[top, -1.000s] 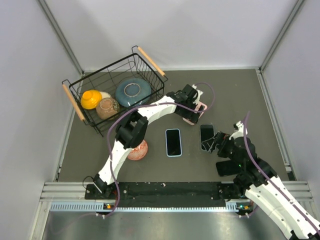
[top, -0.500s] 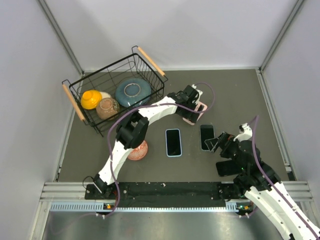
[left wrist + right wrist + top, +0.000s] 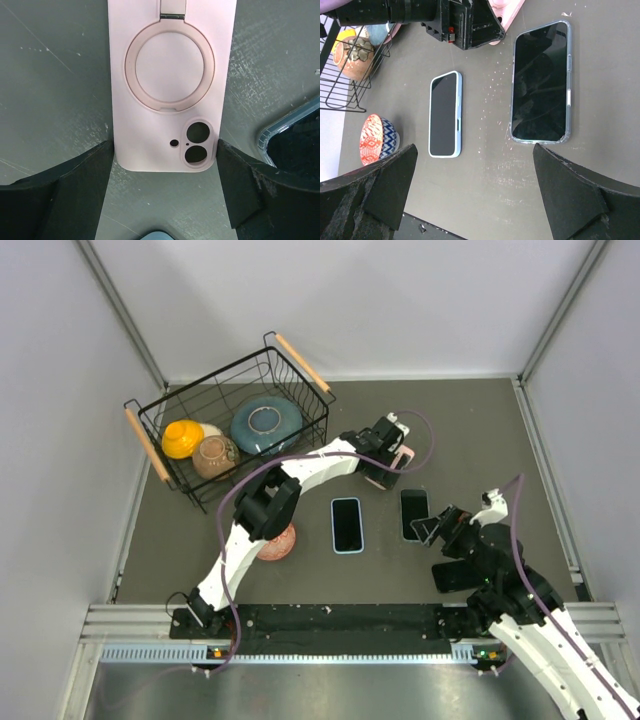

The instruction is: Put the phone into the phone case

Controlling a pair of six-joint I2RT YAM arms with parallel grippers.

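L tool (image 3: 388, 452) is over the pink case (image 3: 172, 85) at mid-back of the desk (image 3: 480, 430). Jaws are spread, one finger (image 3: 75, 195) each side of the case's camera end, right at its long edges. Can't tell if they're touching yet, and the case lies flat, not lifted.

The case is back-side up: ring stand and camera holes face the cam, so the cavity prob faces the desk. That'd explain an edge grip across the width, i.e. pick up and flip before any phone goes in.

R tool (image 3: 432, 529) is wide open, holding nothing, and hovers just at the near end of the clear phone (image 3: 540, 82).

Two phones lie screen-up, side by side, nearer than the case:
- Blue phone (image 3: 445, 114) lies left of centre, apart from both tools.
- Clear phone is on the right, just near-right of the case, and looks to have a clear bumper on already.
- Can't say for sure which one is meant for the pink case. R tool's position hints at the clear one.

Task is early imo: case not flipped, phone not picked.

Risks: the thin case may slip or bow under an edge pinch, and the clear phone sits close to L tool's right finger.

Basket (image 3: 300, 370) w/ bowls and the red bowl (image 3: 276, 541) are off to the left, out of the way.
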